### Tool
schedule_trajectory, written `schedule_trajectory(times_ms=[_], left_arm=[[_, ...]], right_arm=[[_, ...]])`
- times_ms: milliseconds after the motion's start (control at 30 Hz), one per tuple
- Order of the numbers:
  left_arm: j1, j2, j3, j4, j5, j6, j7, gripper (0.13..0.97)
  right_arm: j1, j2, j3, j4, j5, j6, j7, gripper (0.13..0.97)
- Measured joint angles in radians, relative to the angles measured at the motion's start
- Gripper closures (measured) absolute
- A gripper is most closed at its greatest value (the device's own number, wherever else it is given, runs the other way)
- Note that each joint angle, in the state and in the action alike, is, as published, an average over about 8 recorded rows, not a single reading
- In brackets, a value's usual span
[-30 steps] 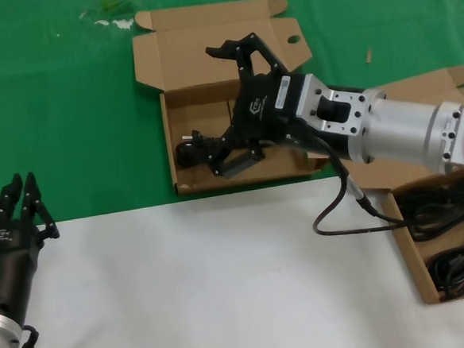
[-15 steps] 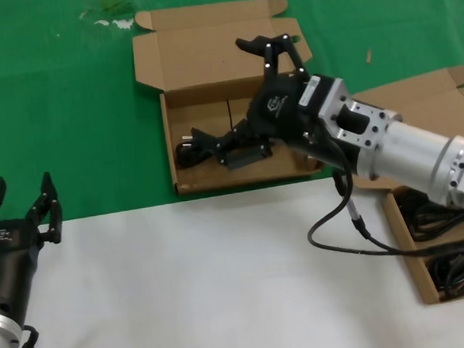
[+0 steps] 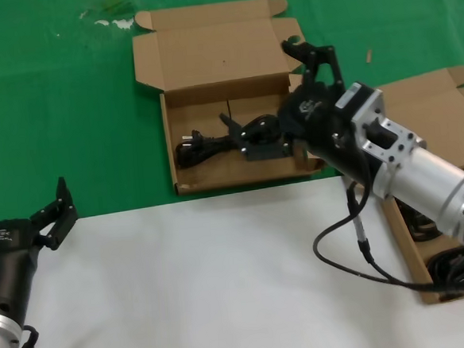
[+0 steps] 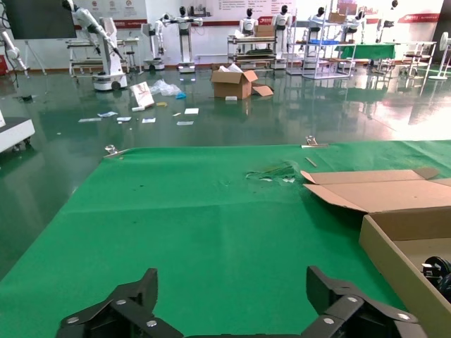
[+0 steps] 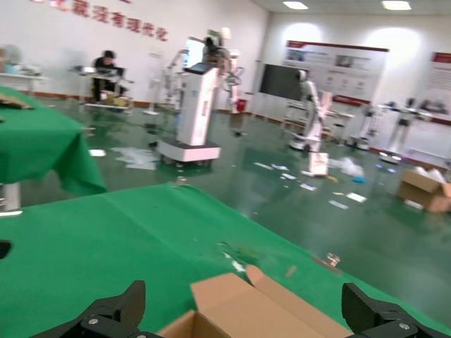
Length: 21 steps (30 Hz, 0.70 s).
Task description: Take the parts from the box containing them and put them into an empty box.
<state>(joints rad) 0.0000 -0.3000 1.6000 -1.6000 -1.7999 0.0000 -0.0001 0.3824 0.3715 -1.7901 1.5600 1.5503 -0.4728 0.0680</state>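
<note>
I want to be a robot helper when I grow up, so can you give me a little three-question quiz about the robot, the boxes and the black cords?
1. True or false: a black power cord lies inside the box with a round hole in its lid tab.
2. The right gripper is: A) shut on a cord, B) open above that box, C) lying flat on the white cloth.
3. Fill in: the left gripper, at the near left by the white tabletop, has its fingers ____.

Key: 1 true; 2 B; 3 open.
</note>
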Motion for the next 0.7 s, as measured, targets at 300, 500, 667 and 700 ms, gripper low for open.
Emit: schedule_trajectory(times_ms=[300, 500, 667, 700], left_arm=[[0.000, 0.000, 0.000, 0.000, 0.000, 0.000, 0.000, 0.301], [0.000, 0.000, 0.000, 0.000, 0.000, 0.000, 0.000, 0.208], [0.000, 0.000, 0.000, 0.000, 0.000, 0.000, 0.000, 0.171], [0.000, 0.000, 0.000, 0.000, 0.000, 0.000, 0.000, 0.164]], right_arm=[[-0.083, -0.016, 0.041, 0.009, 0.054, 0.103, -0.015, 0.129], [-0.139, -0.026, 0.069, 0.015, 0.091, 0.173, -0.025, 0.129], [-0.186, -0.035, 0.092, 0.019, 0.121, 0.230, -0.033, 0.129], [-0.195, -0.037, 0.097, 0.020, 0.127, 0.241, -0.035, 0.129]])
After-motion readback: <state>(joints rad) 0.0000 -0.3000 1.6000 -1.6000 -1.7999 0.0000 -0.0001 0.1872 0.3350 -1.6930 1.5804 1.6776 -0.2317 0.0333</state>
